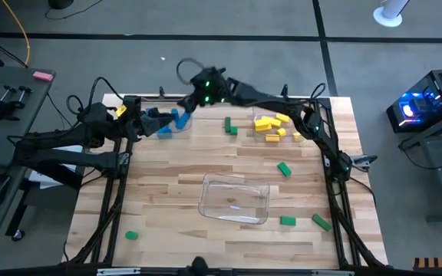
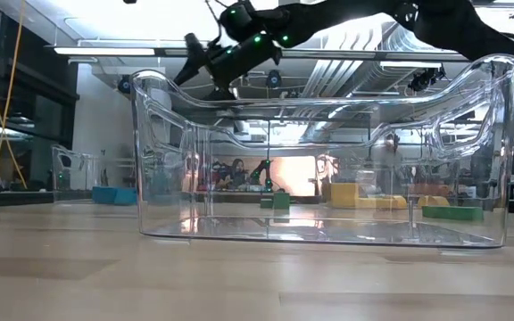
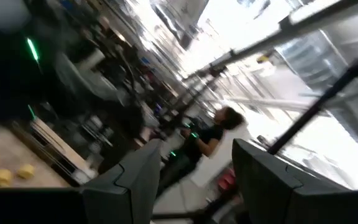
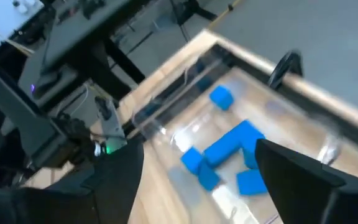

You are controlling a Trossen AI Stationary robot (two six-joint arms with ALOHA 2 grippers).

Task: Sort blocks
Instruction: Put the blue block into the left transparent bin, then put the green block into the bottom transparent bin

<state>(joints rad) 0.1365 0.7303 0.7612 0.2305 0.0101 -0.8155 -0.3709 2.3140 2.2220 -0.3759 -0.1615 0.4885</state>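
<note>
On the left side of the light wooden table [image 1: 167, 192], a small green block [image 1: 131, 235] lies alone near the front corner. Farther back, the left gripper [image 3: 194, 180] is raised at the table's left rear, and its two dark fingers [image 3: 126, 180] stand apart with nothing between them. A yellow tag [image 1: 120, 111] shows on this arm in the high view. Next to it, a cluster of blue blocks [image 4: 225, 152], a bar and several cubes, lies in a clear tray at the rear left. The right gripper [image 4: 194, 180] hangs above them, jaws spread wide and empty. Right of that, two green blocks [image 1: 229, 126] sit near the rear centre. In the middle front stands a clear plastic tray [image 1: 235, 201] that looks empty. Behind it to the right, a heap of yellow blocks [image 1: 273, 126] lies at the rear. A green block [image 1: 284, 169] rests between that heap and the tray, and two more green blocks [image 1: 304, 221] lie near the front right.
</note>
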